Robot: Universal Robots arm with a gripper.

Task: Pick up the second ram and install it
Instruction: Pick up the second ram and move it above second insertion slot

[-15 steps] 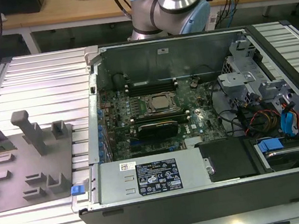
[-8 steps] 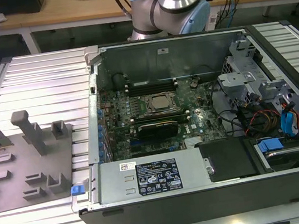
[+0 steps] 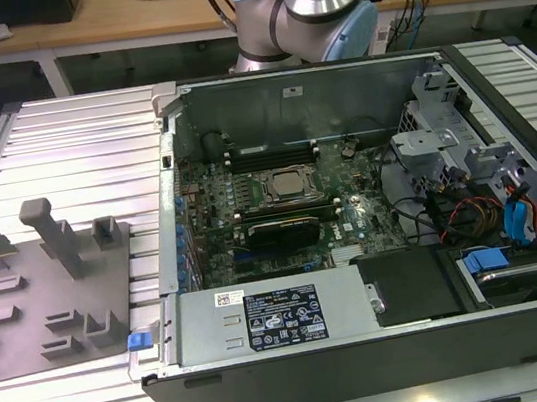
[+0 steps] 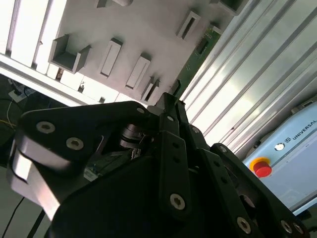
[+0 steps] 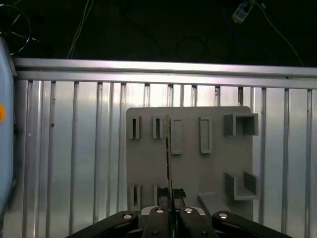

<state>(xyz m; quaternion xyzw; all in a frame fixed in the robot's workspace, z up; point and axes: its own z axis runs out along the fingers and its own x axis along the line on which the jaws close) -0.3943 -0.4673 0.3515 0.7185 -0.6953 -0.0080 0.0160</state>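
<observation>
In the first wrist view my gripper (image 5: 171, 198) is shut on the second ram (image 5: 169, 153), a thin green board seen edge-on that sticks out past the fingertips. It hangs well above the grey plastic tray (image 5: 218, 163) and its empty slots. In the second wrist view the same green stick (image 4: 190, 64) with dark chips runs out from the gripper (image 4: 171, 101) over the edge of the tray (image 4: 148, 25). In the exterior view the tray (image 3: 25, 328) lies to the left of the open computer case (image 3: 373, 357).
Inside the case the square CPU socket (image 3: 287, 186) sits mid-board, with long memory slots behind it and in front of it. A power supply (image 3: 276, 316) fills the near side, and drive bays with cables (image 3: 492, 208) stand at the exterior view's right. Ribbed aluminium table (image 3: 67, 140) surrounds everything.
</observation>
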